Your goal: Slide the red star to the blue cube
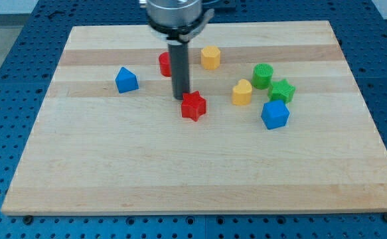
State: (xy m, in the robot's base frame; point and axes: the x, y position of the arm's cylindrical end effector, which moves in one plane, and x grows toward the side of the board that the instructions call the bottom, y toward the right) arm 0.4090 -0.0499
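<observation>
1. Judging from the layout, the task is only partly done: the red star (194, 105) lies near the table's middle, well apart from the blue cube (275, 114), which sits toward the view's right.
2. The tip (179, 98) is seen just beside the star's upper-left, touching it or nearly so; contact cannot be confirmed.
3. No jaws are fitted to this arm, so no open or closed state can be told; only a straight dark rod is carried.
4. A push toward the view's right and slightly down is judged to be what is left, since the cube lies right of the star and a little lower.
5. The path between star and cube looks free of blocks, though the yellow block (242, 92) sits just above that line and could be clipped if the star drifts upward.
6. The table (180, 172) is made of pale wooden strips with a smooth, faintly glossy surface, so easy sliding is expected.
7. The blocks appear to be matte plastic with smooth, plain sides.
8. The star has blunt points, which may cause it to rotate under an off-centre push.
9. Also seen are a blue block (126, 80) at the view's left, a red block (164, 64) partly hidden behind the rod, a second yellow block (210, 58), a green cylinder (263, 76) and a green star (282, 90) touching the cube's top.
</observation>
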